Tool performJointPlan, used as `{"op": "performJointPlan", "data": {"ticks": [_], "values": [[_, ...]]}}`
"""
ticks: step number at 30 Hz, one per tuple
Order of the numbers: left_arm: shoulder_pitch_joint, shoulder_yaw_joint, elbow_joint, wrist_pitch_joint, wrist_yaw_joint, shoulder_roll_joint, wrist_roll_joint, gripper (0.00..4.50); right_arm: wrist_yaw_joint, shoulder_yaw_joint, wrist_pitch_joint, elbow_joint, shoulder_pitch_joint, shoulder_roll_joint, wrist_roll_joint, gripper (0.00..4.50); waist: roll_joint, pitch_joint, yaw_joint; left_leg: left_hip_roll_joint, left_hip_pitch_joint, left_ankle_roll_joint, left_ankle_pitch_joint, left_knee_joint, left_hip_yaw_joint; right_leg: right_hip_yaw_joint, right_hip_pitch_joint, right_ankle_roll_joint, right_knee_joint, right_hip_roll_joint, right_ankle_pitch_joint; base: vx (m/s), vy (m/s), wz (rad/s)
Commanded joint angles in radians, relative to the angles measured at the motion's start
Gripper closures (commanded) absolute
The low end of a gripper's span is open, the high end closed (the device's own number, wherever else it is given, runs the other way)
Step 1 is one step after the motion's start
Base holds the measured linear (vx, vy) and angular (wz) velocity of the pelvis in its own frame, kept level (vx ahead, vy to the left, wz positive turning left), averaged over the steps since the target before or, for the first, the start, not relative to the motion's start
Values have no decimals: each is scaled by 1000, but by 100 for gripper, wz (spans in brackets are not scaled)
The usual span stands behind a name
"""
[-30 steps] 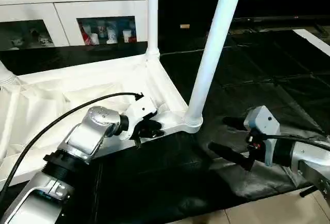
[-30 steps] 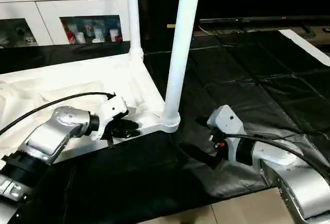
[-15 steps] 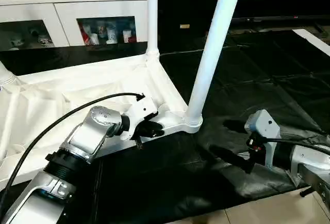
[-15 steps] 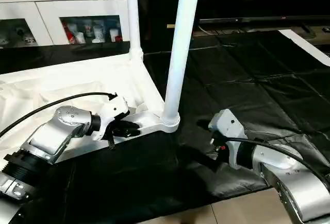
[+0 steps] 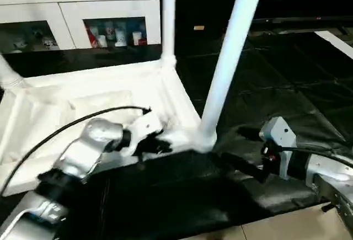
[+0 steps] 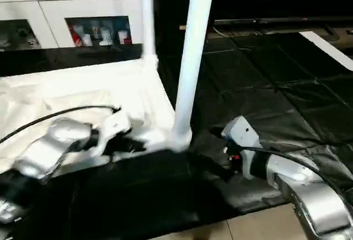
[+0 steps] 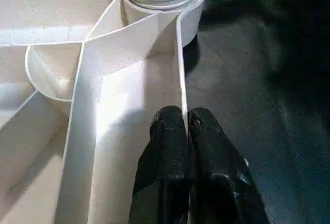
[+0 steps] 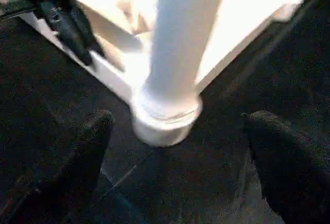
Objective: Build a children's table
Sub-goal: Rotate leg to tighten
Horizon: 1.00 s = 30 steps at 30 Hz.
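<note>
Two grippers are seen at the near corner of the children's table (image 5: 110,94), which lies upside down on the black floor mat (image 5: 276,74) with its ribbed underside up. Nearest the camera, the right gripper (image 8: 180,147) is held wide open, nothing gripped — its two black fingers are seen on either side of the near corner leg (image 8: 180,44) in the right wrist view, well apart from it on both sides, not touching. The leg's base is seated in the round corner socket (image 8: 165,118), and its long axis is judged close to upright, tilted slightly, rising out of frame. So the leg lies straight ahead of the open claw, between the fingers' lines; the right arm is judged the nearer one for gripping or turning it.

Just beyond, the left gripper (image 7: 185,131) is closed down on the thin side wall of the tabletop (image 7: 179,64) — the wall edge is pinched between the two pads a little way along from the same socket, apparently moving the top. A second leg (image 5: 168,14) is seen standing at the next corner further back, and a third leg (image 5: 8,74) is partly seen at the left edge. Farthest, a white cabinet (image 5: 83,14) with glass doors is seen against the wall.
</note>
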Motion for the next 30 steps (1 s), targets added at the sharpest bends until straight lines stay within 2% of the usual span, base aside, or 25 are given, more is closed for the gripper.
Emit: {"op": "performJointPlan", "data": {"ticks": [1, 3, 8, 13, 14, 15, 18, 19, 22, 23, 30], "values": [[4, -36, -33, -49, -75, 23, -2, 441, 35, 11, -25, 11, -13, -15, -3, 0, -4, -55, 1, 69, 30, 36, -186, -81, -23, 30, 30, -248, -67, -65, -83, 0, 0, 0], [5, -39, -31, -74, -96, 31, -4, 441, 63, 27, -47, 24, -25, -20, -8, 0, 2, -54, 6, 68, 32, 26, -198, -82, -24, 30, 28, -244, -66, -65, -106, 0, 0, 0], [-1, -51, -25, -117, -141, 39, -3, 441, 120, 53, -76, 57, -53, -21, -5, 0, 0, -56, 11, 69, 33, 16, -196, -82, -21, 31, 27, -239, -65, -67, -102, 0, 0, 0], [-14, -69, -20, -171, -182, 23, -6, 441, 255, 126, -148, 165, -120, 0, -8, 0, -3, -61, 16, 69, 29, 43, -147, -76, -19, 30, 31, -258, -56, -69, -36, 0, 0, 0], [-14, -69, -20, -172, -182, 21, -6, 441, 258, 128, -150, 170, -122, 2, -9, 0, -3, -61, 16, 68, 29, 45, -145, -75, -19, 29, 31, -261, -55, -69, -33, 0, 0, 0], [-16, -72, -20, -177, -186, 15, -6, 441, 281, 142, -163, 204, -137, 11, -10, 0, -7, -60, 16, 69, 29, 48, -146, -76, -18, 28, 30, -263, -57, -68, -39, 0, 0, 0], [-17, -78, -20, -184, -190, 11, -3, 441, 314, 163, -180, 244, -155, 18, -17, 0, -6, -59, 19, 70, 29, 47, -157, -76, -18, 29, 29, -263, -59, -69, -67, 0, 0, 0], [-17, -79, -20, -185, -191, 11, -3, 448, 327, 169, -180, 260, -163, 25, -15, 19, -6, -60, 20, 70, 30, 47, -150, -76, -17, 29, 30, -263, -57, -69, -62, 0, 0, 0], [-21, -79, -13, -193, -197, 8, 0, 448, 349, 175, -184, 292, -180, 37, -8, 19, -8, -59, 23, 69, 29, 48, -155, -76, -17, 29, 29, -259, -58, -69, -75, 0, 0, 0], [-22, -80, -11, -195, -198, 8, 2, 450, 354, 176, -184, 299, -183, 40, -7, 33, -9, -60, 23, 69, 29, 47, -156, -76, -17, 28, 29, -259, -58, -70, -85, 0, 0, 0], [-29, -78, 6, -210, -204, 12, 10, 450, 405, 182, -204, 343, -194, 48, 6, 91, -6, -62, 30, 69, 28, 54, -132, -74, -15, 28, 30, -260, -54, -68, -51, 0, 0, 0]]}}
